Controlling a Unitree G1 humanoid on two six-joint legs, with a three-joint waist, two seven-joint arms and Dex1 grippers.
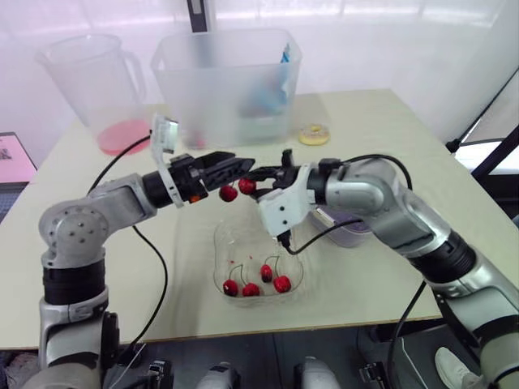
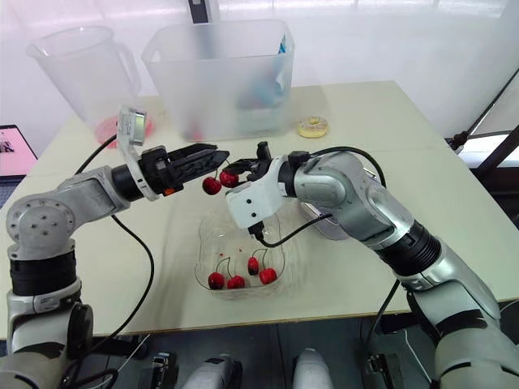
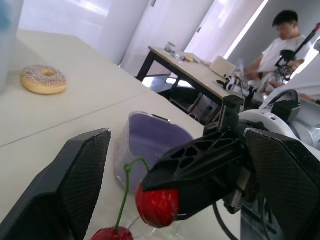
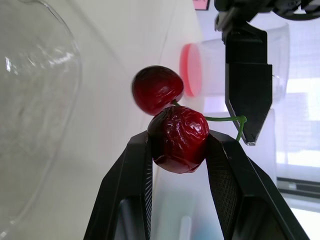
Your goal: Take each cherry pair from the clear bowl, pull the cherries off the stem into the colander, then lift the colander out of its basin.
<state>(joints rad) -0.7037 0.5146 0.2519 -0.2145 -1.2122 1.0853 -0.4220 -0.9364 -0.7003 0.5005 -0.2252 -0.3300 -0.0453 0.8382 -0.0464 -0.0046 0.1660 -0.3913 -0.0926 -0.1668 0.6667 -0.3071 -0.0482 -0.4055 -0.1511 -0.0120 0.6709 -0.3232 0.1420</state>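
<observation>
Cherry pair (image 1: 237, 190) on a thin green stem (image 4: 222, 119): right gripper (image 4: 179, 140) jaws clamped the wrinkled cherry (image 4: 180, 142); left gripper (image 1: 243, 165) jaws, textured, stood apart.

No legible text or labels

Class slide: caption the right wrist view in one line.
Right pincer clamps one cherry of a pair, its twin free beside it.

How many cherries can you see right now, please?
6. Four cherries lie in the clear bowl. The right pincer grips a fifth cherry; the sixth cherry hangs beside it by the left pincer. None seems hidden.
</observation>
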